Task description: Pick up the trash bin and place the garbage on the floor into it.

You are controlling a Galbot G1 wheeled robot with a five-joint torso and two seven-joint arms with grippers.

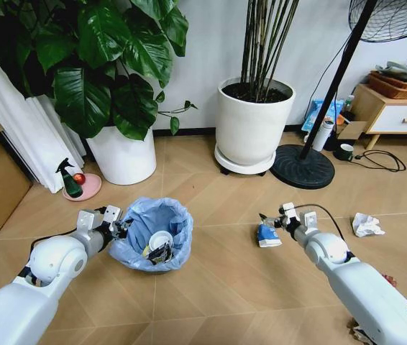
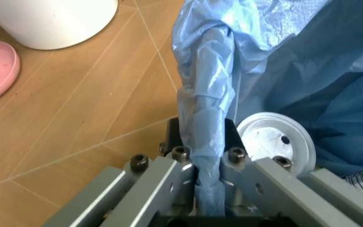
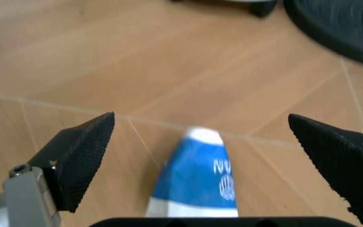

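Sitting on the wooden floor ahead of a white plant pot (image 1: 121, 154), the small round black trash bin with its crinkled light blue bag liner (image 1: 154, 224) holds a white round lid (image 1: 160, 240). The left gripper (image 1: 116, 225) pinches the liner-covered rim. A blue-white wrapper (image 1: 268, 235) lies between the right gripper's (image 1: 274, 221) spread jaws. A crumpled white paper wad (image 1: 367, 225) lies well apart.
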